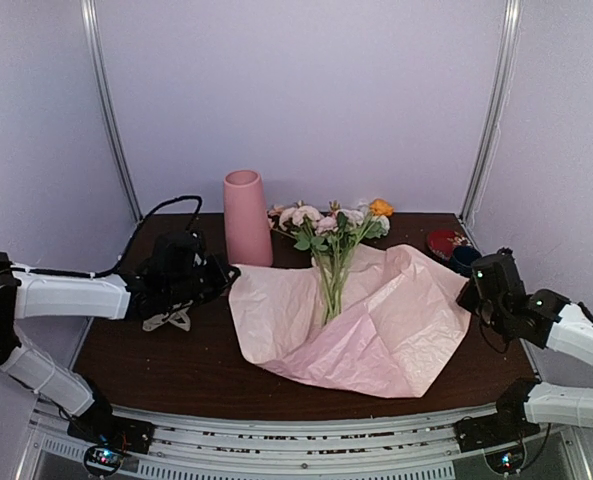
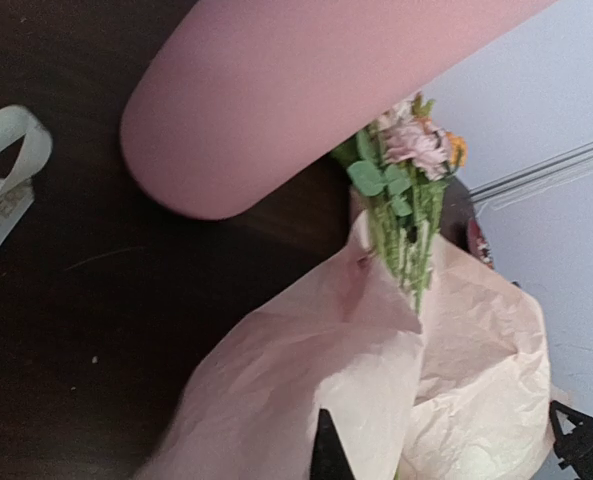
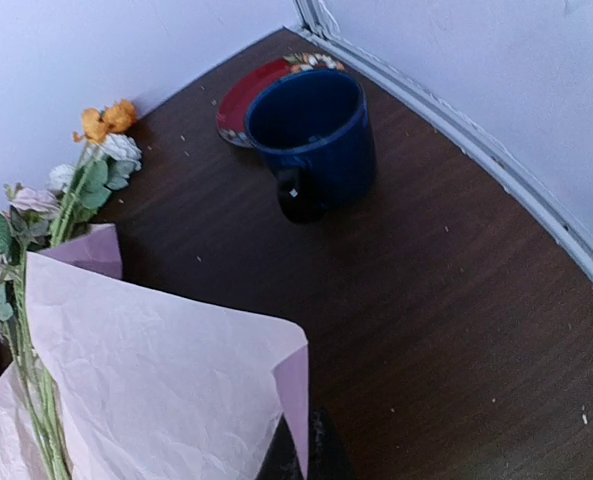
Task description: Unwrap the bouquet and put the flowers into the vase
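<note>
Flowers (image 1: 331, 240): a loose sheaf of thin green stems, with leaves clustered below heads of pink, white and one orange, lying flat with the heads toward the back wall and the cut ends toward me. They rest on the paper (image 1: 376, 320), a crinkled pale pink sheet spread open across the middle and right of the table (image 1: 166, 365), its right side rising in a flap. Vase (image 1: 247, 218): tall, plain, matte pink, upright at the back of the table, just beside the leftmost flower heads. A cream ribbon (image 1: 169, 320) lies loose on the bare wood below my left arm, well apart from the stems. My left gripper (image 1: 228, 272) sits at the sheet's left edge, near the foot of the vase, jaws pressed together; whether the sheet is caught between them I cannot tell. The flowers lie to its right, near but apart. My right gripper (image 3: 303, 450) is at the sheet's right edge, jaws pinching the raised flap; in its wrist view the stems run along the far left of the flap, apart from the fingers. In the back right corner a dark blue cup (image 3: 311, 140) stands by a red plate (image 3: 238, 100); whether beside it or partly on it I cannot tell
</note>
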Robot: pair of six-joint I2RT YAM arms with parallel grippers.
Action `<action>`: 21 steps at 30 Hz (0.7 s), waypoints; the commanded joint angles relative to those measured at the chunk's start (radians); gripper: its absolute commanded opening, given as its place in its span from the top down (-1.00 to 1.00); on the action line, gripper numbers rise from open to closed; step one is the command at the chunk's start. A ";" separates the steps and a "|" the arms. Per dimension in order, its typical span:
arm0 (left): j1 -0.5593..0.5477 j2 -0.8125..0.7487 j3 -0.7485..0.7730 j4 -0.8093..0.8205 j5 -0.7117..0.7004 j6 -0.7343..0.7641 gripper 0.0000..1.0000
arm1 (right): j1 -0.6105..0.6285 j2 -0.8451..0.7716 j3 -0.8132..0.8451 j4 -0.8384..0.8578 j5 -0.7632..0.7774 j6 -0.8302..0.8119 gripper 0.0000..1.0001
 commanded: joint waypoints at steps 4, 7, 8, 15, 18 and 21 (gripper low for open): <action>0.008 0.100 -0.084 -0.094 -0.081 -0.015 1.00 | -0.007 -0.042 -0.136 -0.054 -0.052 0.151 1.00; 0.010 0.135 -0.096 -0.102 -0.090 -0.029 1.00 | -0.007 -0.080 -0.173 -0.077 -0.076 0.180 1.00; 0.010 0.141 -0.095 -0.108 -0.090 -0.030 1.00 | -0.006 -0.094 -0.177 -0.085 -0.082 0.183 1.00; 0.017 0.067 -0.060 -0.197 -0.122 0.030 0.45 | -0.006 -0.124 -0.081 -0.115 -0.167 0.128 -0.30; 0.018 -0.005 -0.045 -0.244 -0.134 0.074 0.11 | -0.005 -0.106 0.019 -0.165 -0.157 0.113 -0.59; 0.018 -0.091 -0.052 -0.288 -0.134 0.098 -0.17 | -0.004 -0.090 0.126 -0.197 -0.129 0.086 -0.84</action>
